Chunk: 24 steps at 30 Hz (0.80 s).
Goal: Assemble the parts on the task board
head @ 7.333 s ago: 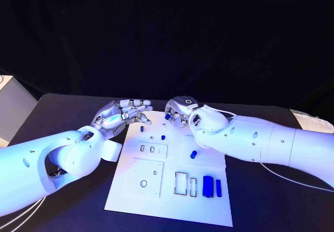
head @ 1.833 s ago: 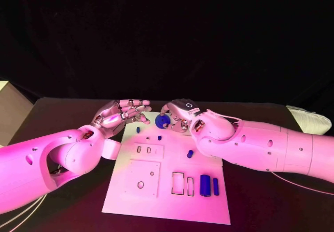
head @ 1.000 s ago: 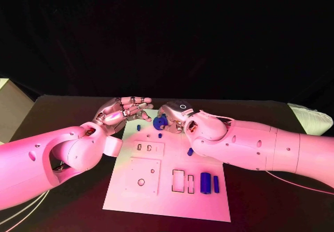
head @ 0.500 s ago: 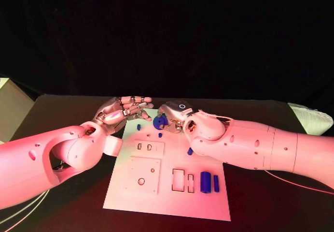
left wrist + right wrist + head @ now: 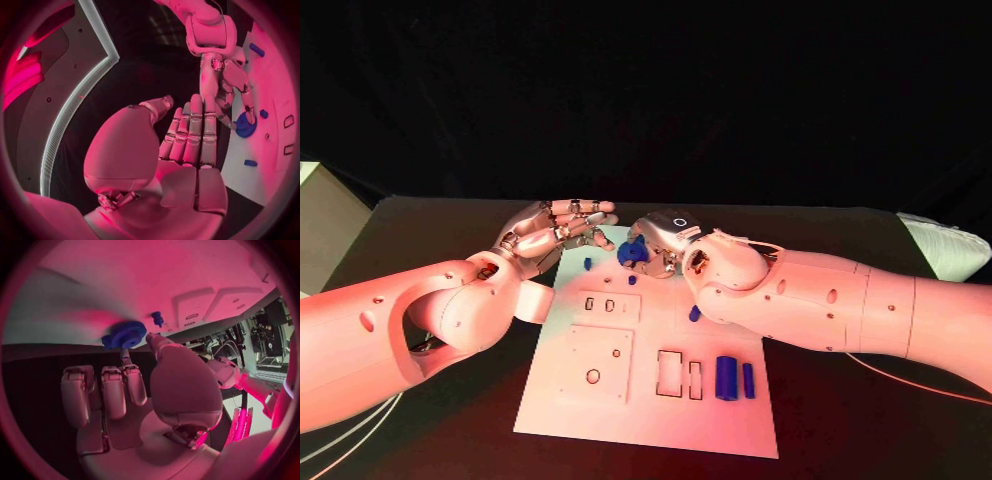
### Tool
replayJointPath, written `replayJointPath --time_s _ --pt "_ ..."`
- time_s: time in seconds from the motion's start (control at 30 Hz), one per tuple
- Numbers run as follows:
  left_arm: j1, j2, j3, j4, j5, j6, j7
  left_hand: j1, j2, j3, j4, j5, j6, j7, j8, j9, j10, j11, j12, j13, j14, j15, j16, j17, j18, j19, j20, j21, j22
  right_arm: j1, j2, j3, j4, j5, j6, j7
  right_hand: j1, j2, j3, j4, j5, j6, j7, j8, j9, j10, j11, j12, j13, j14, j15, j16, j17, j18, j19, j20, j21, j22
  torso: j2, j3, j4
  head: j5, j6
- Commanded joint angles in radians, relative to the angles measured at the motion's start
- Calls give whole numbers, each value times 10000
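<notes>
right hand point(image 5: 664, 240): pinches a blue gear point(image 5: 630, 253) at its fingertips, over the far end of the task board point(image 5: 646, 410) | left hand point(image 5: 554, 232): holds nothing, fingers straight and side by side, hovering at the board's far left corner | board: small blue peg point(image 5: 586, 264) beside the gear, two blue cylinders point(image 5: 727, 378) near the front.

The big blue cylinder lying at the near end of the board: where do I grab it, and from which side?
Pinch the blue cylinder across its middle, on the long curved sides, coming straight down from above. It lies flat on the white board, a thinner blue piece close beside it, so keep the fingers narrow on that side.
</notes>
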Motion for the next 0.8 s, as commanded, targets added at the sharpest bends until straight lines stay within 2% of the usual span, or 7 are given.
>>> replayJointPath --time_s 0.03,0.33,0.8 --pt "10 14 7 8 -25 182 24 -91 -6 19 -1 1 -93 245 -25 -9 -97 -8 20 -8 -45 -7 38 -8 89 -56 -3 36 8 -11 -18 -5 34 257 184 270 -115 33 -34 -9 108 -51 2 -37 -4 311 45 -40 1700 906 84 -30 2025 19 659 53 -17 2156 -1 1 -4 3 -6" --pt "9 17 7 -10 -25 190 14 -102 -2 20 8 0 -94 246 -25 -9 -98 -6 22 -9 -45 -5 41 -11 88 -62 -1 40 11 -11 -113 -5 50 370 250 272 -219 160 46 -24 408 -9 14 -65 6 331 54 -13 1729 914 94 -16 2055 13 675 62 -1 2176 -2 4 2 7 4" --pt "9 -4 6 -23 -25 174 9 -102 -2 20 8 0 -94 246 -25 -9 -98 -6 22 -9 -45 -5 41 -11 88 -62 -1 40 11 -22 -393 -12 73 563 454 206 -242 198 108 -28 529 38 18 -63 16 356 58 24 1761 921 97 -3 2083 3 701 65 30 2207 1 -5 2 17 -13"
